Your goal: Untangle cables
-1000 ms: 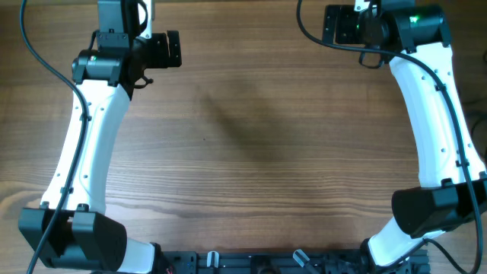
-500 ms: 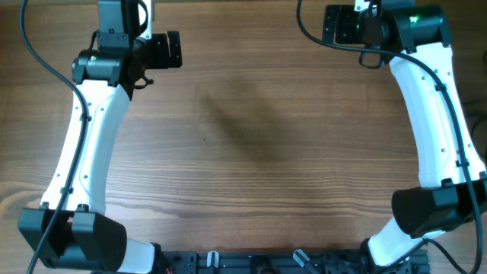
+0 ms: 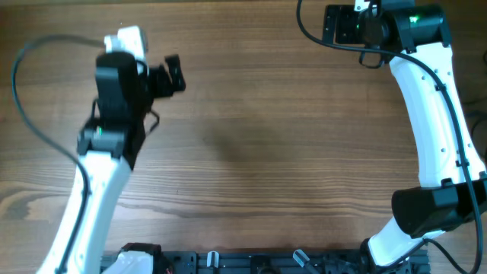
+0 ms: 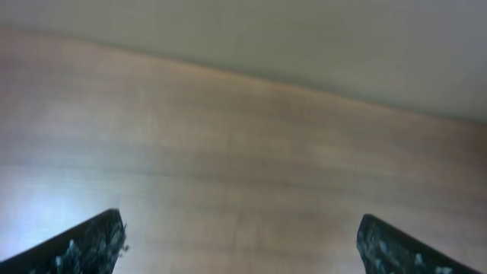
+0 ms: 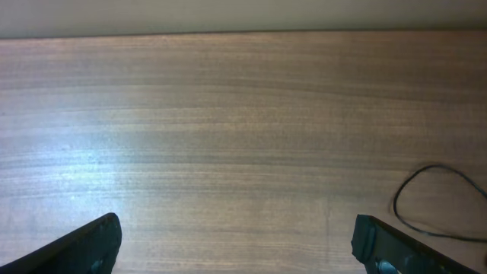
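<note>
A thin black cable point(image 5: 431, 201) lies in a loop on the wood at the right edge of the right wrist view, a little beyond my right gripper's right fingertip point(image 5: 380, 242). No cable shows in the left wrist view. My right gripper point(image 5: 236, 236) is open over bare wood, and from overhead it sits at the far right of the table point(image 3: 329, 24). My left gripper point(image 3: 173, 74) is at the far left, and it is also open point(image 4: 240, 236) with nothing between its fingers. The left wrist view is blurred.
The wooden table point(image 3: 266, 152) fills the view, with its far edge point(image 5: 243, 33) meeting a pale wall. A black rail point(image 3: 259, 262) runs along the near edge between the arm bases. Thicker black arm wiring point(image 3: 30, 114) arcs at the left.
My left arm has swung and tilted, carrying its gripper slightly nearer and lower in the overhead view. The right arm has not moved. Both grippers remain open.
</note>
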